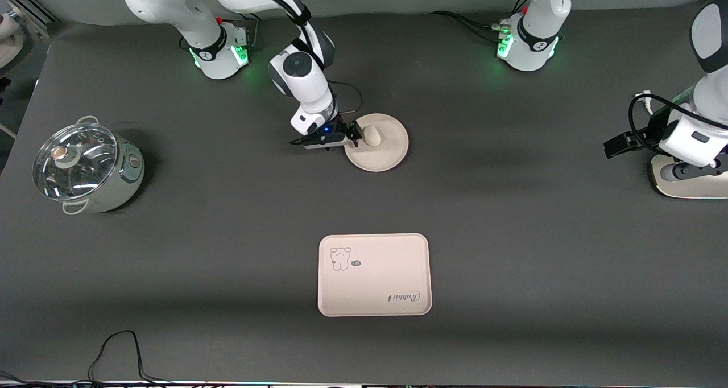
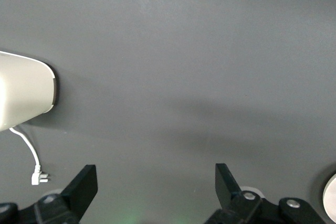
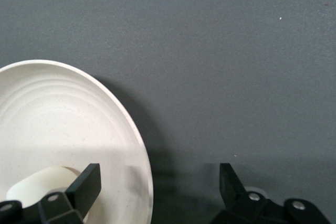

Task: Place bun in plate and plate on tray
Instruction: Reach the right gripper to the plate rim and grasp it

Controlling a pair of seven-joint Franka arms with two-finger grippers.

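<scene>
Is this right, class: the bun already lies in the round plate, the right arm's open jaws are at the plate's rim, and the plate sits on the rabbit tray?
One part is wrong. The plate does not sit on the tray; the front view shows it on the bare table, farther from the camera than the tray. The rest holds: the bun lies in the plate, and the right gripper, jaws open, is at its rim.

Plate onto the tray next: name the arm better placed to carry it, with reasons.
Right. Its end effector is open at the rim of the plate, beside the bun lying on it. The left end effector is open over bare table at its own end.
</scene>
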